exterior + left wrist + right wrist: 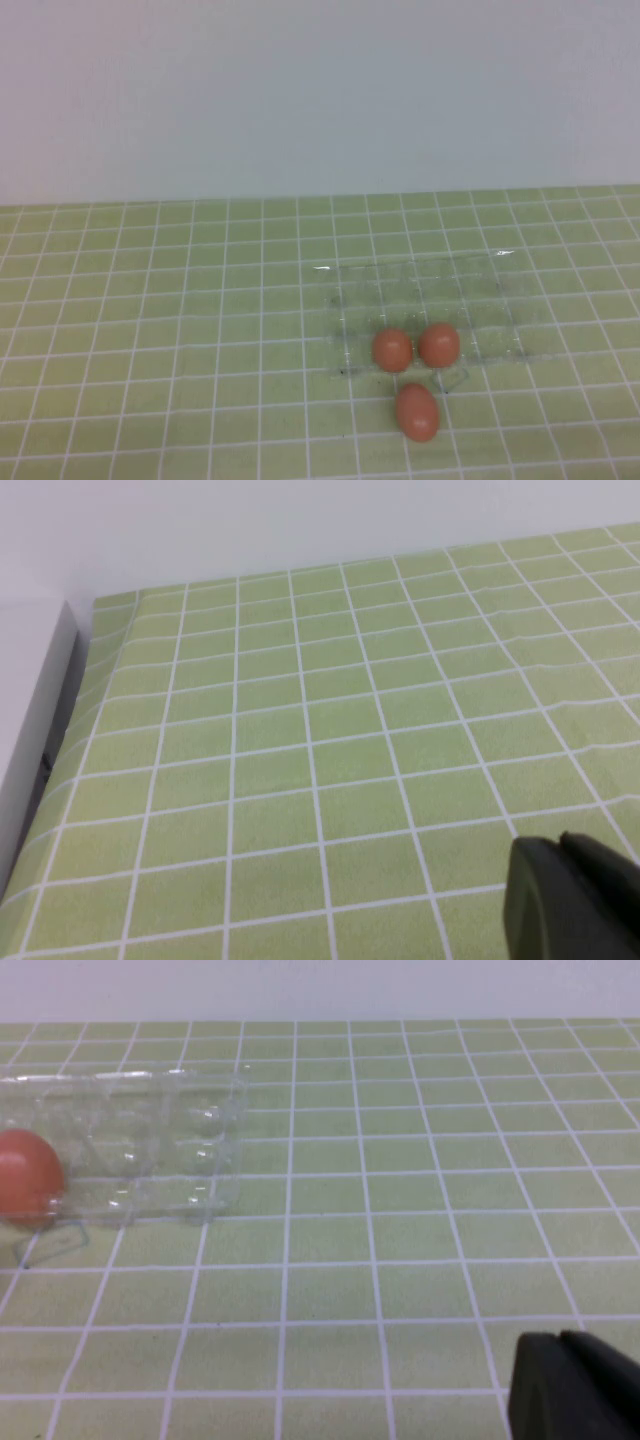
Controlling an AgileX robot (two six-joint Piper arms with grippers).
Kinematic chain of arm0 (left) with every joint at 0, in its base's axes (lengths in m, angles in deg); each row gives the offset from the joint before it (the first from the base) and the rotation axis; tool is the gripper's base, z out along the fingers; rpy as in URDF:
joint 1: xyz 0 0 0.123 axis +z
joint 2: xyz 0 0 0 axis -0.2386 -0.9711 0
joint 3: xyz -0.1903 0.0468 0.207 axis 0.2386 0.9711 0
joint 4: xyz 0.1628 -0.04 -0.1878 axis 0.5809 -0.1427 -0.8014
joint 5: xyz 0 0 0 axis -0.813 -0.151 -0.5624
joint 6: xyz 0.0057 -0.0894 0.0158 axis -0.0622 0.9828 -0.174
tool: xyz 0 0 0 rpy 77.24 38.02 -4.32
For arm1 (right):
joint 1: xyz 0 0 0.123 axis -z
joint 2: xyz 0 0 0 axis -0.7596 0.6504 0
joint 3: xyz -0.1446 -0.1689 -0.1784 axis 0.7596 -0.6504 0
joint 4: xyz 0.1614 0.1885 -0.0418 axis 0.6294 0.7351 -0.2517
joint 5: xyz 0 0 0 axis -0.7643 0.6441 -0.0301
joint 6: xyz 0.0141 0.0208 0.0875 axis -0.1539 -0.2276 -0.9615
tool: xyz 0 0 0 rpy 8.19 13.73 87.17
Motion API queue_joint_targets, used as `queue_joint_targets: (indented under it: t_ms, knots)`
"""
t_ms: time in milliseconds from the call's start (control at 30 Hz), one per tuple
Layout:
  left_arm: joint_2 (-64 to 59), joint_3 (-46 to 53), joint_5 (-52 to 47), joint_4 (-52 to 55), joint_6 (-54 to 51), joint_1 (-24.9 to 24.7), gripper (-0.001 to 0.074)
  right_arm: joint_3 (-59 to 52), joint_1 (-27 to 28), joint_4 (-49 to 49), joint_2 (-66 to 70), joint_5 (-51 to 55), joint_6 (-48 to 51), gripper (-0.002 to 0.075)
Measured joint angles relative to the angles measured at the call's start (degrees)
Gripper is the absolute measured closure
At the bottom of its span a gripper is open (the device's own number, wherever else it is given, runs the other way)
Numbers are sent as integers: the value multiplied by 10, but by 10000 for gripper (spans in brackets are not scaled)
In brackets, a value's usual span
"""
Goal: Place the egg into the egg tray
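Lying nearest the robot: the egg (pixel 417 412), reddish-brown, loose on the green checked tablecloth (pixel 150 330), just in front of the near edge of the egg tray (pixel 500 300), close to that edge, though contact cannot be judged. It sits right of the table's centre, so the right arm looks the likelier one to fetch it.

Handling note, as a judgement: approach from above, close gently across the egg's narrow waist, lift clear of the tray's rim, then lower into an empty cup beside or behind the seated pair and release only once the shell is cradled. The shell is smooth and rounded, so a pinch off its middle could let it squirt out.

Next back: two matching eggs (pixel 392 350) (pixel 439 345), side by side in the tray's near row, close together; one of them shows at the edge of the right wrist view (pixel 25 1175).

Beyond: the tray's remaining cups, apparently empty.

Left gripper (pixel 575 900): only a dark corner shows in its wrist view, over bare cloth; fingers cannot be told as spread or closed. Right gripper (pixel 575 1385): likewise a dark corner, well off from the tray's end; finger state cannot be told.

Hard to make out: neither arm appears in the high view. The tray is nearly invisible, traced only by glints, so its exact outline and cup count stay uncertain. The target egg is absent from both wrist views.
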Motion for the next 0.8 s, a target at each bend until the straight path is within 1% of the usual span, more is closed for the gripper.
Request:
queue_joint_targets:
  t_ms: [633,800]
  knots:
    - [0,0,9,0,0,0,738,0,0,-1,0,0,7,728]
    - [0,0,9,0,0,0,738,0,0,16,0,-35,12,728]
